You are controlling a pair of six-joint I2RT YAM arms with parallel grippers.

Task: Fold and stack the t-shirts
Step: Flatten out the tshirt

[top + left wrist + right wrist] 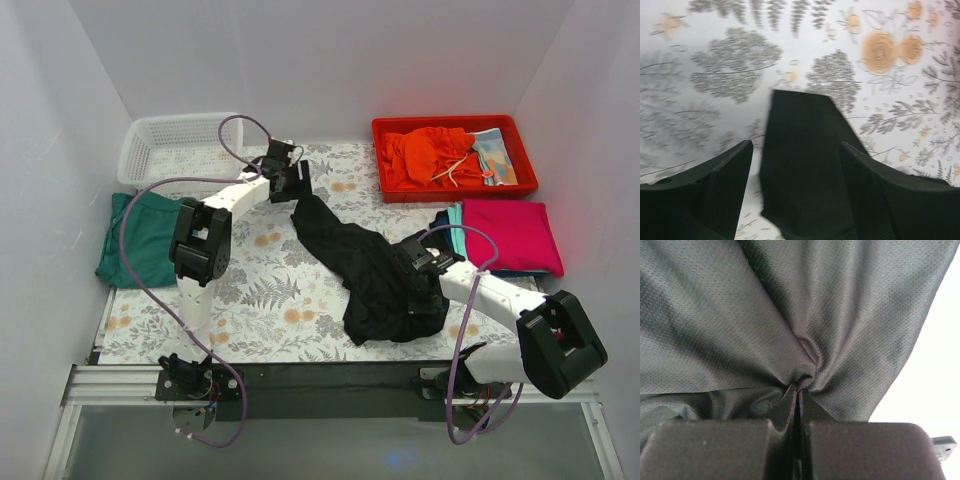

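Right hand (799, 390) is clamped tight on a bunched pinch of the black shirt (370, 275), which lies crumpled in a diagonal rope across the middle of the surface (260, 310). Left hand (796, 155) hangs open over the shirt's far corner, its fingers (725, 185) astride the cloth but not closed on it. As I judge it, the right pinch takes in several layers, so a pull could drag the whole bundle instead of spreading it, and if the corner shifts the left hand may close on nothing
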